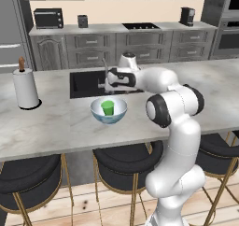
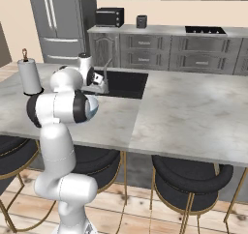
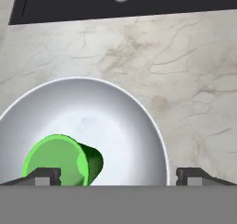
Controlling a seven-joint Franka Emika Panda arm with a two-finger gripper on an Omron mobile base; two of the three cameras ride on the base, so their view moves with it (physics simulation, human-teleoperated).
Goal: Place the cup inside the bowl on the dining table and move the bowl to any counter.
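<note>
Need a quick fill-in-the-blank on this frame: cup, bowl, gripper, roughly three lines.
1. The small bright green cup sits inside the round white ____.
2. The pale blue patterned bowl stands on the marble dining table, in front of the black ____.
3. The gripper above the bowl is ____, holding nothing.
4. The paper towel roll stands ____.

Missing words: bowl; sink; open; upright

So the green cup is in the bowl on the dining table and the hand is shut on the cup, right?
Not quite. The cup is in the bowl on the dining table, but the hand is open: in the hand view its fingertips stand wide apart, holding nothing.
</note>
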